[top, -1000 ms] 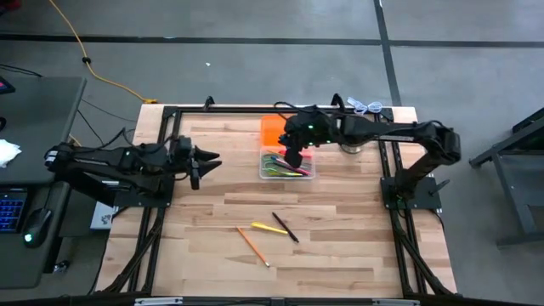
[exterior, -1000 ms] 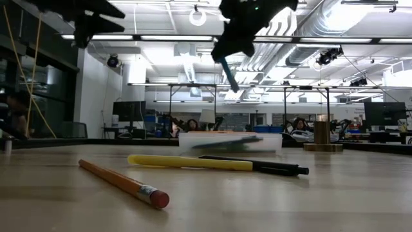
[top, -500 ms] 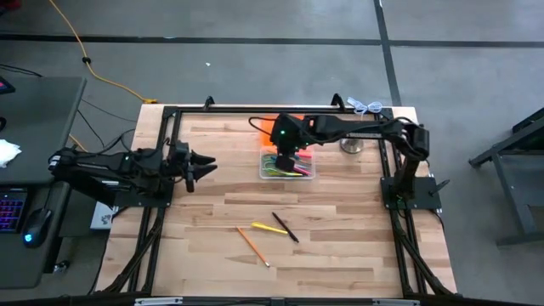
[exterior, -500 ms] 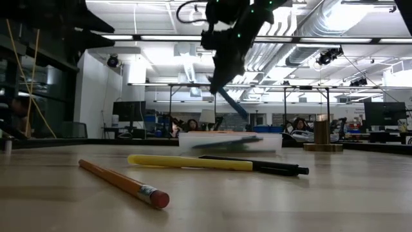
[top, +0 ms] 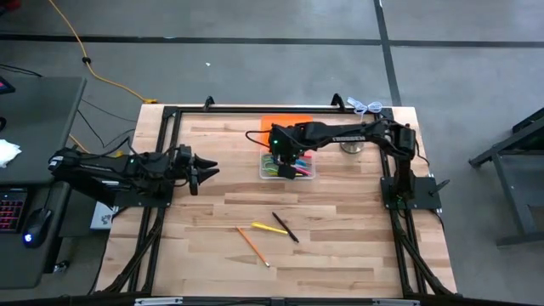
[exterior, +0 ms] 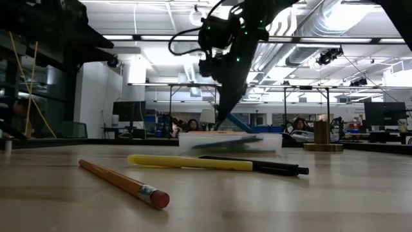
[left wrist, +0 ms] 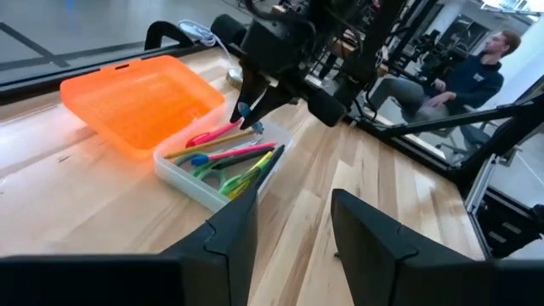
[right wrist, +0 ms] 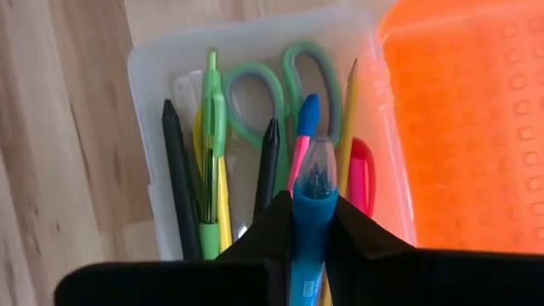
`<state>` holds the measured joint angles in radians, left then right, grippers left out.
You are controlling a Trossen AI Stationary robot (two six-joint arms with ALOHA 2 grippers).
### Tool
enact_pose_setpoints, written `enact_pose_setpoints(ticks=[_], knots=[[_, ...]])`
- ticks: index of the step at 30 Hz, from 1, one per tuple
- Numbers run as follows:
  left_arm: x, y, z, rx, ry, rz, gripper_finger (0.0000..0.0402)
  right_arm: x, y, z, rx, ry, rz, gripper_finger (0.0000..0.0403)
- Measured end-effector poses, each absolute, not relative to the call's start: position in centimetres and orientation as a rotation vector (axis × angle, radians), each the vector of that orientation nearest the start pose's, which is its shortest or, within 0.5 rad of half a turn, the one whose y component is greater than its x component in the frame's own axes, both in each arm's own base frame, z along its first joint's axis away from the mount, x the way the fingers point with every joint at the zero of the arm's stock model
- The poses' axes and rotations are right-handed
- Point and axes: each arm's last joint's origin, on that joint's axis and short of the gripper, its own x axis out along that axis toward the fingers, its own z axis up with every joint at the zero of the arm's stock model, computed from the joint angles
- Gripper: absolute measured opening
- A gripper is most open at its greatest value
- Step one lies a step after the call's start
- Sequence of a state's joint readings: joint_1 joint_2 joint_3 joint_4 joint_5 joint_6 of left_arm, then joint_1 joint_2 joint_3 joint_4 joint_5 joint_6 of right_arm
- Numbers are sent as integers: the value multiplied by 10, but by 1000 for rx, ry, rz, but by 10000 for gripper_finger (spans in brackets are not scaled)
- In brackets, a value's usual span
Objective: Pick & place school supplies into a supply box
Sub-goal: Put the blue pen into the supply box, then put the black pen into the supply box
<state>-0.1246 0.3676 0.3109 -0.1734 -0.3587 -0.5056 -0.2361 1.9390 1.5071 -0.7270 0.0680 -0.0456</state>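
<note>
Right gripper [right wrist: 313, 228] pinching a blue pen [right wrist: 311, 212] between its fingers, hanging right over the clear supply box [top: 287, 166] at the far middle of the table, pen tip angled down into it. Looks like the drop-off step of one more pick-and-place round. Next move probably calls for lowering a touch and letting go so the pen lands flat among the others, not propped on the rim or poking over onto the orange lid [top: 286, 124] sitting just beyond the box, touching it.

Already inside the box: one pair of green-handled scissors [right wrist: 283, 89], two black pens, one green pen, one pink pen with a blue cap, one wooden pencil, plus something yellow and something red, partly hidden. Hard to get an exact total.

Still out on the near side of the table: three items, namely one orange pencil [top: 253, 246], one yellow pen [top: 269, 228], one black pen [top: 285, 227], the last two touching.

Left gripper [left wrist: 293, 223] spread open, empty, parked at the left edge, pointing toward the box. One silver bell-shaped thing [top: 350, 146] off to the right of the box, not part of the job.
</note>
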Motion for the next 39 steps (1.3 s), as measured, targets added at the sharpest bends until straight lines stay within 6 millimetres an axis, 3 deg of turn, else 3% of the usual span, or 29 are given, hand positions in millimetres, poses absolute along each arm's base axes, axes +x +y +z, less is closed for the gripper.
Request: enact_pose_setpoints(ticks=[11, 28, 33, 39], knots=[[114, -4, 218, -445, 178, 286, 179, 396, -96, 185, 72, 1246, -211, 27], [114, -4, 217, -438, 190, 284, 179, 397, -96, 184, 82, 1233, -180, 92], [114, -5, 217, -441, 197, 261, 179, 400, -96, 198, 84, 1242, -178, 102], [113, -5, 213, -435, 241, 268, 179, 404, -96, 231, 90, 1247, -169, 103]])
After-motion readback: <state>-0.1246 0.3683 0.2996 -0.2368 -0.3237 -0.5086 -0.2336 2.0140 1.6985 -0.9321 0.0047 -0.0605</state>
